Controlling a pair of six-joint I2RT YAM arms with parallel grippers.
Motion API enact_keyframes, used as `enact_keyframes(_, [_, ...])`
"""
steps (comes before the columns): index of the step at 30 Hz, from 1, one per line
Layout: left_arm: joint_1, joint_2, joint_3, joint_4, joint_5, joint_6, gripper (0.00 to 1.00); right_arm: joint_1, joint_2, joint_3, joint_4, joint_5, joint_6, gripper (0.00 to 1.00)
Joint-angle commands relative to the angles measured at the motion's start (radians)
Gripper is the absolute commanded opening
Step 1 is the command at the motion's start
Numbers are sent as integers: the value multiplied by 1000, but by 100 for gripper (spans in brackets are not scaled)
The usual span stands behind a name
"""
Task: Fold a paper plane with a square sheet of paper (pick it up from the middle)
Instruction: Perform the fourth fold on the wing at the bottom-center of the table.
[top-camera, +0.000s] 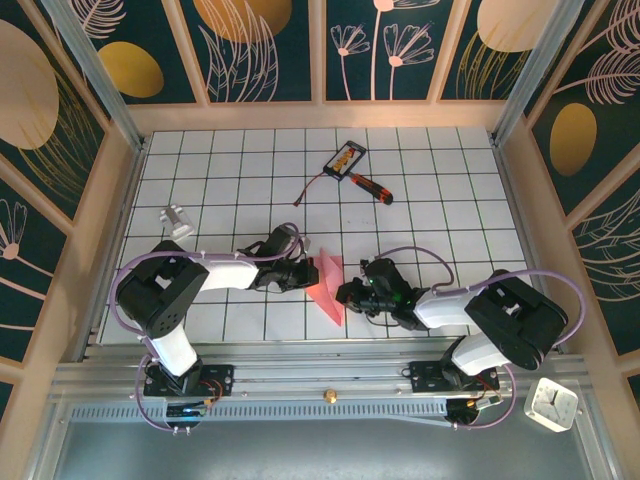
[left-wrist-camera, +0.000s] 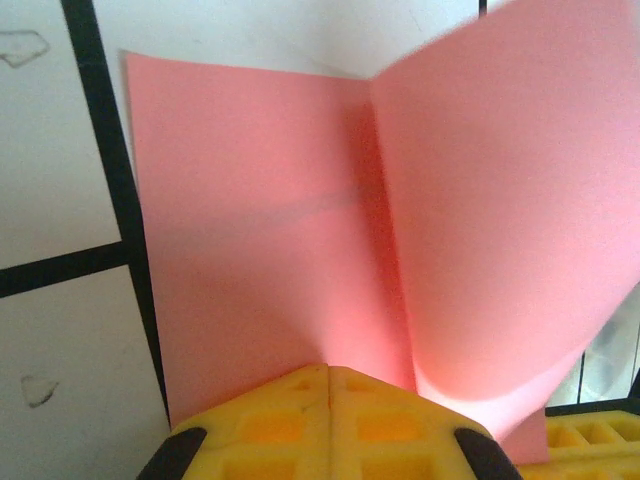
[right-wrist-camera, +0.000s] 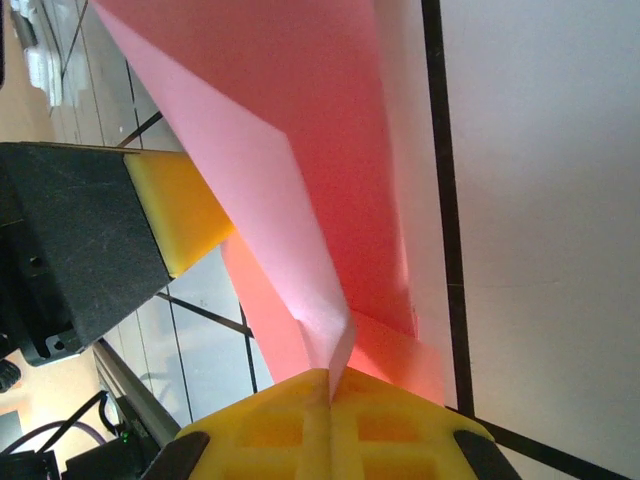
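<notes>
The square sheet of paper (top-camera: 328, 286) is pink-red, partly folded and held up between my two grippers at the near middle of the tiled floor. My left gripper (top-camera: 302, 272) is at its left edge. In the left wrist view its yellow jaws (left-wrist-camera: 328, 368) are pressed together at the paper's near edge, where one flap of the sheet (left-wrist-camera: 250, 230) lies flat and the other curls upward on the right. My right gripper (top-camera: 348, 293) is shut (right-wrist-camera: 328, 372) on a creased ridge of the paper (right-wrist-camera: 330, 190). The left gripper's yellow finger (right-wrist-camera: 180, 210) shows behind the sheet.
A small black-and-orange card (top-camera: 345, 158) and a red-handled screwdriver (top-camera: 372, 187) lie at the back, with a thin cable (top-camera: 310, 188) beside them. A grey clip (top-camera: 176, 220) sits at the left. A white clock (top-camera: 551, 403) rests outside the near right corner. Wooden walls surround the floor.
</notes>
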Motion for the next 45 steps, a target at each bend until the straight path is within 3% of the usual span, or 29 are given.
enact_keyframes(1, [3, -7, -2, -69, -54, 26, 5, -7, -7, -33, 54, -25, -17, 0])
enact_keyframes(8, [2, -17, 6, -66, -49, 23, 6, -26, 34, -60, 119, -58, -32, 0])
enact_keyframes(15, [2, -99, 30, -83, -49, 18, 19, -44, 84, -95, 207, -88, -24, 0])
enact_keyframes(19, [1, -152, 27, -50, -19, -1, 21, -45, 101, -107, 229, -93, -16, 0])
enact_keyframes(29, [-46, -54, 80, 48, 108, -62, 5, -54, 118, -112, 242, -89, -16, 0])
enact_keyframes(45, [-46, 71, 116, 54, 92, -44, 4, -55, 129, -117, 243, -85, -15, 0])
